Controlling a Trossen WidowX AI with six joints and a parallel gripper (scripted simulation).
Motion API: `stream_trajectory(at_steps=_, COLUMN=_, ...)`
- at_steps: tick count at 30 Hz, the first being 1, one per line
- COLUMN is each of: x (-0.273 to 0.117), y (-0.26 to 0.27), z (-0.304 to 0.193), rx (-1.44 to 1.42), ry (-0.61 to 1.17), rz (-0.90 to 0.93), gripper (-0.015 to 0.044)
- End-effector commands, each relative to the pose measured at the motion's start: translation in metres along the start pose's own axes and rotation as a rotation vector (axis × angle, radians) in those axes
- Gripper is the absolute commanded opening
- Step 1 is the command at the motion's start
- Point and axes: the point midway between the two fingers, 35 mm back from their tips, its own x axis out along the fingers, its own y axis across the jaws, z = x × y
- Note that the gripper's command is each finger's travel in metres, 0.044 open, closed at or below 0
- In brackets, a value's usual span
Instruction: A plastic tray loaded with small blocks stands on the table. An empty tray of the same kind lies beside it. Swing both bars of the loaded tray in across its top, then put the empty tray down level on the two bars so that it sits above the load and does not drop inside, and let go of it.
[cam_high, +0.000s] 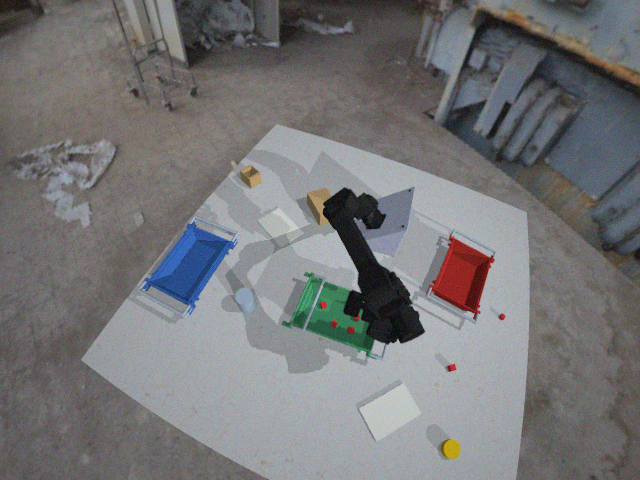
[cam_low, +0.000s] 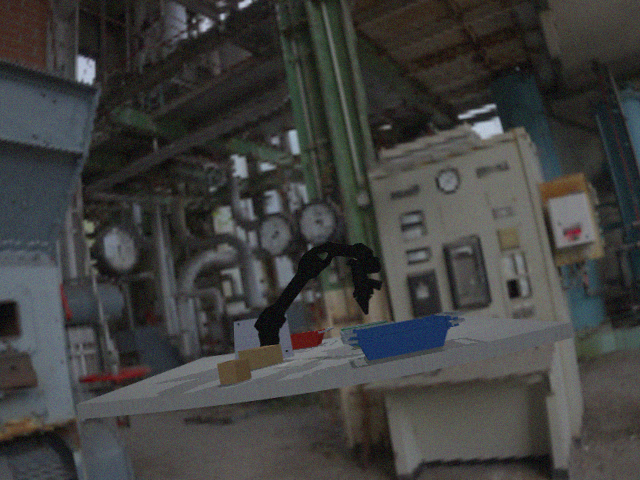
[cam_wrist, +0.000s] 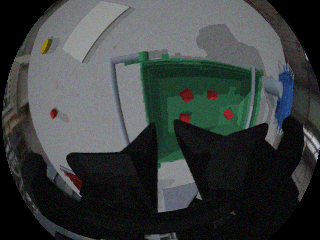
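The green tray (cam_high: 336, 338) (cam_wrist: 154, 105) stands on the table with several small red blocks (cam_high: 351, 330) (cam_wrist: 186, 95) inside. One wire bar (cam_high: 314, 302) (cam_wrist: 252, 95) lies across its top near the end toward the blue tray. The other bar (cam_high: 384, 351) (cam_wrist: 117, 95) is swung out past the opposite end. The empty blue tray (cam_high: 186, 263) (cam_low: 405, 338) (cam_wrist: 285, 100) and the empty red tray (cam_high: 465, 279) (cam_low: 307, 339) stand apart from it. My gripper (cam_low: 366, 311) (cam_wrist: 164, 125) is slightly open and empty, above the green tray toward its swung-out bar. The arm hides its fingertips in the top view.
A pale blue cylinder (cam_high: 245, 300) stands between the blue and green trays. An upright lilac panel (cam_high: 395, 222), wooden boxes (cam_high: 251, 177) (cam_low: 234, 372), white plates (cam_high: 390, 410) (cam_high: 279, 226), a yellow disc (cam_high: 451, 448) and loose red cubes (cam_high: 451, 367) (cam_high: 501, 316) are around.
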Motion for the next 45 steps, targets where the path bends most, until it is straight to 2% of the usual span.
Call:
stream_trajectory(at_steps=1, x=0.005, y=0.054, z=-0.014, rx=0.007, ry=0.006, rz=-0.008, gripper=0.0086)
stream_trajectory(at_steps=11, x=0.009, y=0.055, z=-0.014, rx=0.007, ry=0.005, rz=-0.008, gripper=0.0086)
stream_trajectory(at_steps=29, x=0.065, y=0.054, z=-0.014, rx=0.008, ry=0.005, rz=-0.010, gripper=0.0086)
stream_trajectory(at_steps=45, x=0.032, y=0.027, z=-0.014, rx=0.007, ry=0.006, rz=-0.011, gripper=0.0086)
